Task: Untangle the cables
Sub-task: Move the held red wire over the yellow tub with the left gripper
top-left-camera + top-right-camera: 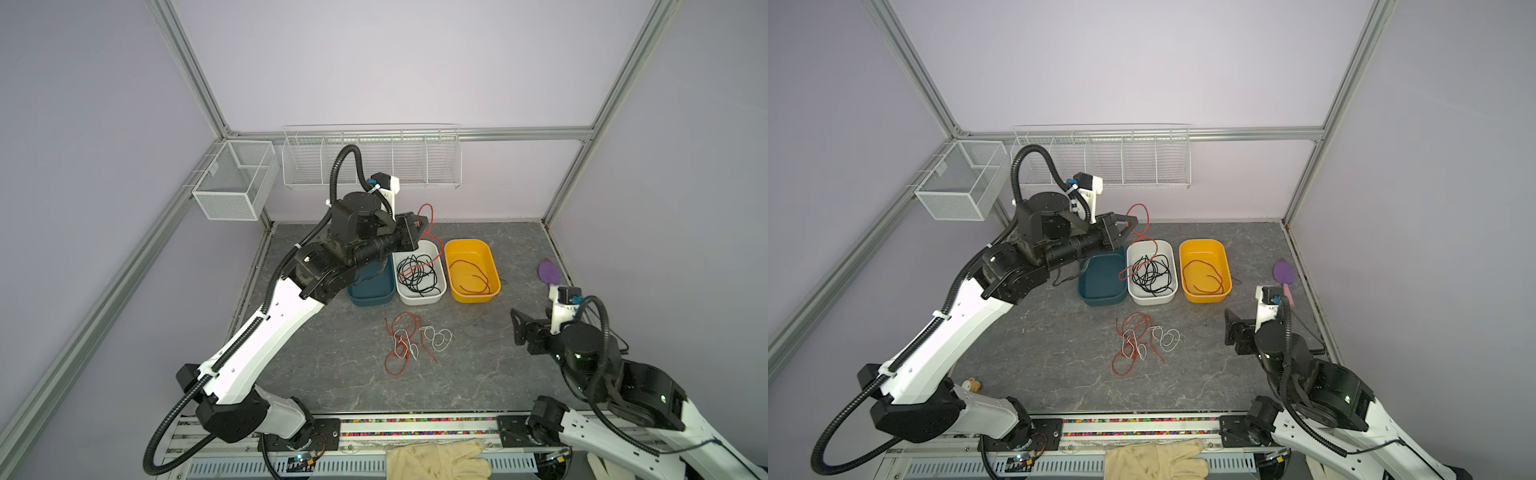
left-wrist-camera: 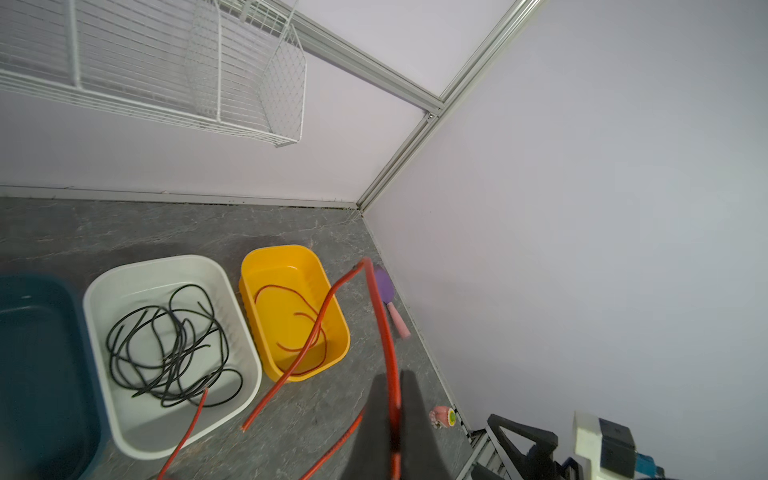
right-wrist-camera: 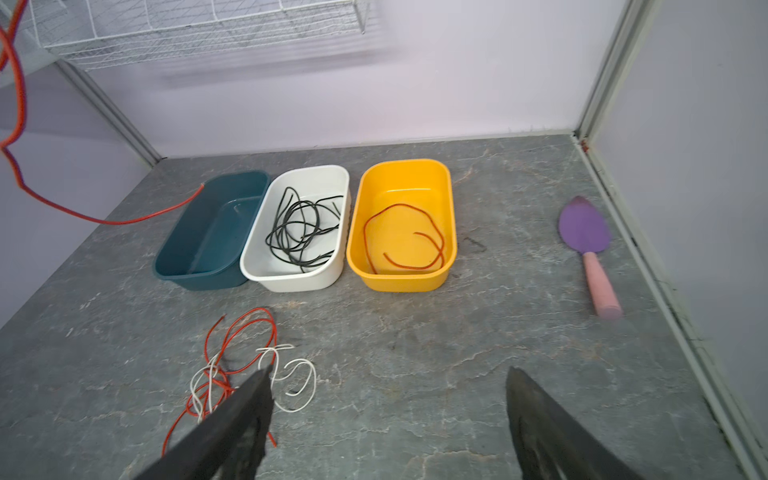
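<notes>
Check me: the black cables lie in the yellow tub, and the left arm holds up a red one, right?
No: the black cables lie in the white tub, per the right wrist view. The left fingers do hold a red cable.

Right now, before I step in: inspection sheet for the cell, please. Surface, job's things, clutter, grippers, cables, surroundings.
Surface: grey marbled tabletop, no spill seen.
Job's things: black cables in white tub; one red cable in yellow tub; teal tub holds nothing seen; red-and-white tangle loose on the tabletop, in front of the tubs.
Clutter: purple trowel with pink handle near the right wall; cream glove on the front rail.
Grippers: left gripper raised near the tubs, jaws shut on a held red cable; right gripper jaws open, holding nothing.
Cables: ribbed black arm hoses, clear of the tangle.
Surroundings: white wire shelf on back wall; mesh basket on left frame.
</notes>
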`<state>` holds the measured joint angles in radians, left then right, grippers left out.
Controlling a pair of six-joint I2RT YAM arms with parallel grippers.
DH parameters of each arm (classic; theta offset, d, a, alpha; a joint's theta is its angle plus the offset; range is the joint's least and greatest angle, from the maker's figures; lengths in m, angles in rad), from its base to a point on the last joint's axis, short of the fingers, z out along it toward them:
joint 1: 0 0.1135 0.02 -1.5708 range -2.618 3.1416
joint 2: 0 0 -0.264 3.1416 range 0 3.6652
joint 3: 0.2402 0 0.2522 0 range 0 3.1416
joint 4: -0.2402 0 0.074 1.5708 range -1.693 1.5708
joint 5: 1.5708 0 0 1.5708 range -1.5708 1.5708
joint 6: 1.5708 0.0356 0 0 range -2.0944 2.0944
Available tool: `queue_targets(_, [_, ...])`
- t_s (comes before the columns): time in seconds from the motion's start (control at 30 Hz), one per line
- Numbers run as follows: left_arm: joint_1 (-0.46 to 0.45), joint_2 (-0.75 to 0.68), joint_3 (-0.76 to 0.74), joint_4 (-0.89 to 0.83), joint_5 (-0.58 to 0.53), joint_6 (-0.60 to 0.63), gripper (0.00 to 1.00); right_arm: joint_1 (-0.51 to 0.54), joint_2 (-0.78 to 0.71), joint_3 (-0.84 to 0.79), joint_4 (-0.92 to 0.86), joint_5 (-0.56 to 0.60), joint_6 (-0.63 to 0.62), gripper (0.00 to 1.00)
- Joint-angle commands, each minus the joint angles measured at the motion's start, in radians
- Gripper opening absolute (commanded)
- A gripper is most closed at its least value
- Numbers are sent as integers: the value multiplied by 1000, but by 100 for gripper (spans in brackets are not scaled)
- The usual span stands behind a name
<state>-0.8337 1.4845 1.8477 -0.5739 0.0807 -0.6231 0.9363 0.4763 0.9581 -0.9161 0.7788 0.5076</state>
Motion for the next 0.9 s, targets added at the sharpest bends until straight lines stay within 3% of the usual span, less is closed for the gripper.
queue_targets(0.0, [-4, 83, 59, 73, 74, 12, 0, -5, -52, 6, -92, 106, -18, 88])
queue_targets(0.17, [-4, 217, 112, 168, 121, -35, 0, -5, -138, -46, -73, 103, -21, 88])
queue_targets(0.4, [-5, 455, 303, 194, 197, -77, 0, -4, -230, -73, -88, 123, -8, 88])
queue_targets(0.87, [-4, 847, 626, 154, 190, -82, 0, -1, -268, -73, -94, 110, -6, 88])
